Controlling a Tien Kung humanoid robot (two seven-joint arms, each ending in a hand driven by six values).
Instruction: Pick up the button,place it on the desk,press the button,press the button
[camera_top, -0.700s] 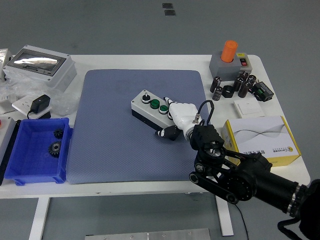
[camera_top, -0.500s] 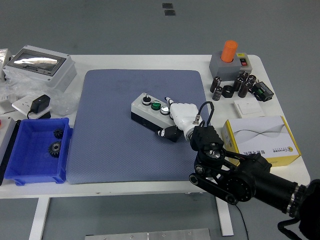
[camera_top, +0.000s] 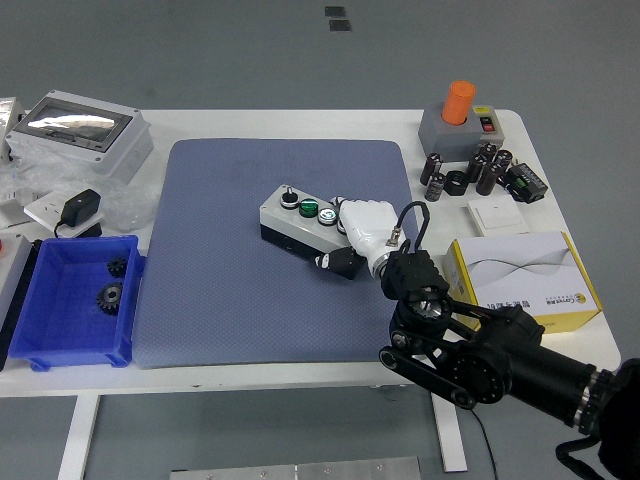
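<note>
The button box (camera_top: 288, 222), grey on top and black below, has a black knob and two green buttons. It lies slightly slanted on the blue-grey mat (camera_top: 220, 290) near its middle. My right hand (camera_top: 345, 236), white with a black arm behind it, comes in from the lower right and wraps the box's right end. Its fingers (camera_top: 341, 206) lie over the top by the right green button and the thumb (camera_top: 325, 263) presses the front side. The box's right end is hidden under the hand. My left hand is out of the picture.
A blue bin (camera_top: 72, 300) with gears stands at the left, a grey case (camera_top: 78, 132) and a charger (camera_top: 80, 210) behind it. At the right are a white-and-yellow box (camera_top: 525, 280), black cylinders (camera_top: 480, 170) and a grey block with an orange cap (camera_top: 460, 112).
My right hand has closed on the button box and tilted it a little.
</note>
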